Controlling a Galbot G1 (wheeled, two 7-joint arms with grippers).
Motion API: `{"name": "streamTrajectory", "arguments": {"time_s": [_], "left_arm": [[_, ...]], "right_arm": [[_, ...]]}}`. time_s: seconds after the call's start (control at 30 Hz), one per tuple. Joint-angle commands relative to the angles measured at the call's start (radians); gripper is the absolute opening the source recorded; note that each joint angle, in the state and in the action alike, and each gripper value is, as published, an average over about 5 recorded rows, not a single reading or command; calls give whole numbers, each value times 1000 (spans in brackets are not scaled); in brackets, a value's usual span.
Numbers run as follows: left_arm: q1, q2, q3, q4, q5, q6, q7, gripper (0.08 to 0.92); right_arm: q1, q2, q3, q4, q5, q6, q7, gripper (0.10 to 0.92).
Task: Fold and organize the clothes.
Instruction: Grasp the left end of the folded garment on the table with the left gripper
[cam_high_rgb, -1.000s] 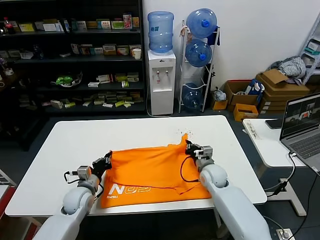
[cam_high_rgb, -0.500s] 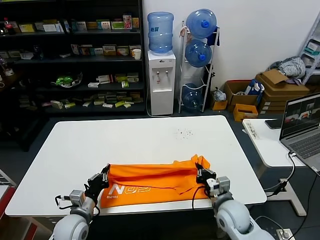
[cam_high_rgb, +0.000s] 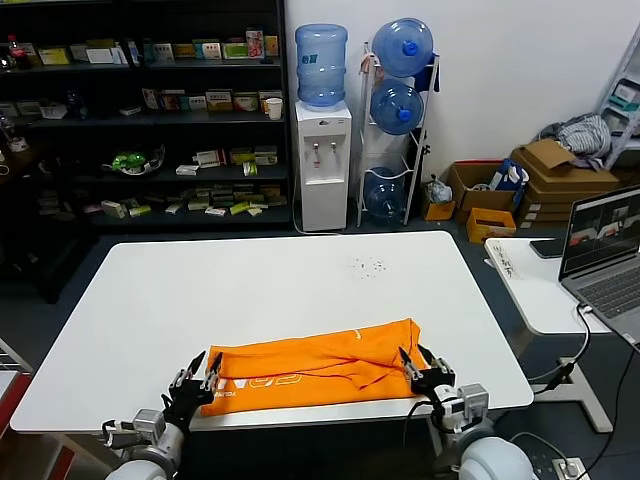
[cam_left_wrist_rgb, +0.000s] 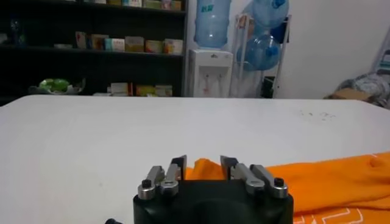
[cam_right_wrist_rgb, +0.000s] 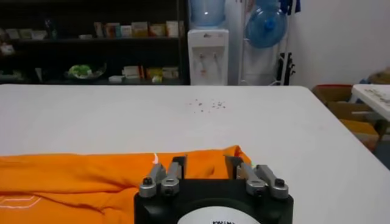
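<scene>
The orange T-shirt (cam_high_rgb: 310, 365) lies folded into a long strip on the white table (cam_high_rgb: 250, 280), close to its front edge, with part of the white lettering (cam_high_rgb: 262, 382) showing. My left gripper (cam_high_rgb: 200, 372) is open at the strip's left end, at the table's front edge. My right gripper (cam_high_rgb: 420, 366) is open at the strip's right end. In the left wrist view the open gripper (cam_left_wrist_rgb: 204, 165) has the orange cloth (cam_left_wrist_rgb: 329, 182) just beyond its fingers. In the right wrist view the open gripper (cam_right_wrist_rgb: 206, 164) faces the shirt's corner (cam_right_wrist_rgb: 73, 176) the same way.
A side table (cam_high_rgb: 530, 285) with a laptop (cam_high_rgb: 605, 250) stands at the right. Behind the table are a water dispenser (cam_high_rgb: 322, 160), a bottle rack (cam_high_rgb: 400, 100) and dark shelves (cam_high_rgb: 140, 120). Cardboard boxes with a grey cloth bundle (cam_high_rgb: 585, 132) are at the far right.
Both grippers drew the shirt's far edge back toward the front edge, folding it into a narrower strip. They have let go and now stand open at the table's edge.
</scene>
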Motion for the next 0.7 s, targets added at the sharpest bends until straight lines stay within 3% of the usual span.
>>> {"name": "streamTrajectory", "arguments": {"time_s": [0.03, 0.27, 0.37, 0.47, 0.7], "left_arm": [[0, -68, -10, 86, 22, -3, 9, 539], [-43, -121, 3, 147, 27, 17, -7, 738], [-51, -132, 2, 172, 31, 11, -13, 799], [-49, -136, 3, 171, 29, 3, -21, 782], [-28, -145, 14, 132, 12, 6, -41, 592]], "right_arm": [[-126, 27, 124, 75, -28, 19, -12, 596], [-176, 62, 164, 112, -35, 29, -15, 788], [-181, 69, 169, 121, -40, 31, -13, 818], [-183, 72, 169, 126, -44, 32, -12, 822], [-181, 77, 166, 119, -48, 35, -7, 823]]}}
